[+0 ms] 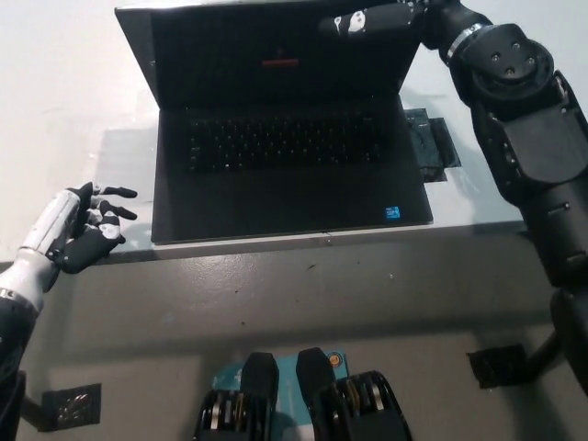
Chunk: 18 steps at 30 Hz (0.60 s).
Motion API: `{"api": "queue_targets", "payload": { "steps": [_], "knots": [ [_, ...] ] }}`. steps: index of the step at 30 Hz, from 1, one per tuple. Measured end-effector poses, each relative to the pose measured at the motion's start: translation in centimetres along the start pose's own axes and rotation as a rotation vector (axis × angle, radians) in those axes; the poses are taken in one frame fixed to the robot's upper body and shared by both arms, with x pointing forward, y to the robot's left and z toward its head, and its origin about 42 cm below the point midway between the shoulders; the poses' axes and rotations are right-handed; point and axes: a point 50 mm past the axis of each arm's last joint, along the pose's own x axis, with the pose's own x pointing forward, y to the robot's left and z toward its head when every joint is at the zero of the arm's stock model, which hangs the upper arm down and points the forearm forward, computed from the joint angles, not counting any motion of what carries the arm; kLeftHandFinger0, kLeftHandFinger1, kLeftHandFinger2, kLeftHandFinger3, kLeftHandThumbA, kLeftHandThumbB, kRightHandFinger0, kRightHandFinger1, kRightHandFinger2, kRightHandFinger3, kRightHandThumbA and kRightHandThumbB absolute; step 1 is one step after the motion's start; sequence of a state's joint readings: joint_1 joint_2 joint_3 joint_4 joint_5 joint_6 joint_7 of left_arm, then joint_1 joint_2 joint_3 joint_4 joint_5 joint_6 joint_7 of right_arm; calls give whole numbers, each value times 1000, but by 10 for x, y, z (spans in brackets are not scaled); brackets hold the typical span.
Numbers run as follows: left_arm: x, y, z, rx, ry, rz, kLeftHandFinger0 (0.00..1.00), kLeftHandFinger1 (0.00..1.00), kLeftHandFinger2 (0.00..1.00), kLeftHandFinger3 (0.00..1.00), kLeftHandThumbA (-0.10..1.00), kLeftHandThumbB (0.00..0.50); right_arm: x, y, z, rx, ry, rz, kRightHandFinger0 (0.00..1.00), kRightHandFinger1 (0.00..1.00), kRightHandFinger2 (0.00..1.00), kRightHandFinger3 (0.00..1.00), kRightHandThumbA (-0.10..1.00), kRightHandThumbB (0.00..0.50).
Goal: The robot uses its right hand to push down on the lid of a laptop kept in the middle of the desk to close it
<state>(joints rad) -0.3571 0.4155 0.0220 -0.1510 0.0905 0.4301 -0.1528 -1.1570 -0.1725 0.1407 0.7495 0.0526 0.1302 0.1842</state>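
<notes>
While reaching in from the right of the laptop (285, 138), had the black right arm (533, 156) bent over the desk (55, 92), right hand (372, 20) laid flat near the lid's (276, 46) top edge, over its right part. Only the thumb in view, pointing left across the lid, clamped on nothing. Can't tell whether actually touching the lid or just above it.

Laptop sat mid-desk, open, lid tilted back, screen dark apart from a small red mark near its middle. Keyboard (285, 142) visible in full, blue sticker (392, 213) at the base's front right corner. Front edge of the laptop just behind the desk's front edge.

Flat dark object (430, 147) lay on the desk, touching or tucked just under the laptop's right side; can't identify it.

White left hand (78, 241) rested left of the laptop's front left corner, at the desk edge, fingers spread apart, holding nothing.
</notes>
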Motion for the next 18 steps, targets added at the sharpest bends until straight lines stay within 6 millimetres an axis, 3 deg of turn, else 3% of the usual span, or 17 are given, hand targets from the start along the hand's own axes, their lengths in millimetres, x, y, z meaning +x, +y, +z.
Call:
{"api": "queue_targets", "payload": {
  "steps": [2,10,14,16,18],
  "knots": [
    [0,1,1,2,-1,0,349,416,541,642,-100,0,-3,1,-4,-2,-5,9,950,833,820,957,1000,277],
    [0,3,0,12,1,0,357,421,539,637,-100,0,-26,6,-23,-17,-29,34,959,833,793,953,1000,249],
    [0,3,0,11,1,0,351,413,535,636,-100,0,-34,9,-28,-13,-31,40,950,831,794,934,1000,266],
    [0,3,1,12,0,1,343,405,521,626,-100,2,-38,10,-30,-11,-32,42,942,826,803,940,1000,234],
    [1,3,1,12,0,1,345,405,519,625,-100,1,-46,13,-34,-4,-38,41,939,823,803,943,1000,233]
  ]
}}
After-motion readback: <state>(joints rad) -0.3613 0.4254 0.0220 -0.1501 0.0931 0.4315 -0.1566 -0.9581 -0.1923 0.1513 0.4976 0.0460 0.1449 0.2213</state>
